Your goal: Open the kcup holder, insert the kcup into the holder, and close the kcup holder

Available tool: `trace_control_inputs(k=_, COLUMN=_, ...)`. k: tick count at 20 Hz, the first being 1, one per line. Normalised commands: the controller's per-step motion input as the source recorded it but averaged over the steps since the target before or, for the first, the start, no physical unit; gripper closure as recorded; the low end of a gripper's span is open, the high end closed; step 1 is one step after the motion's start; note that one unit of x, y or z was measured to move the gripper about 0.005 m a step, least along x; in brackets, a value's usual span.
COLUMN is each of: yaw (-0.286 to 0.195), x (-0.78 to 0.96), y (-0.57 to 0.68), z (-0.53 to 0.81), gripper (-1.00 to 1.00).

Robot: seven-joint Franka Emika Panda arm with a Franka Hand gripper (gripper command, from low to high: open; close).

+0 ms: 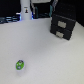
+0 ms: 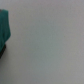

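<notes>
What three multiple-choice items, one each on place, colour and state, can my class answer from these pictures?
1. Where does the kcup lie in the exterior view?
A. low on the table, toward the exterior view's left
B. on top of the holder
C. inside the drawer

2. What colour is its lid?
A. red
B. green
C. white

3. How is the kcup holder?
A. drawer pulled out
B. tipped over
C. shut

Answers: 1 A, the pod sits alone on the bare surface; 2 B, the lid shows bright green; 3 C, no tray sticks out.
</notes>
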Motion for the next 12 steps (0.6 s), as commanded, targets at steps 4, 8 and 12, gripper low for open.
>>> trace_control_inputs(k=4, yaw=-0.092, x=-0.04, y=0.29, z=0.08, gripper=-1.00)
trace_control_inputs(k=8, yaw=-0.143, x=-0.26, y=0.58, z=0.09, gripper=-1.00)
trace_control_inputs(k=12, yaw=-0.133, x=-0.30, y=0.76, z=0.02, gripper=-1.00)
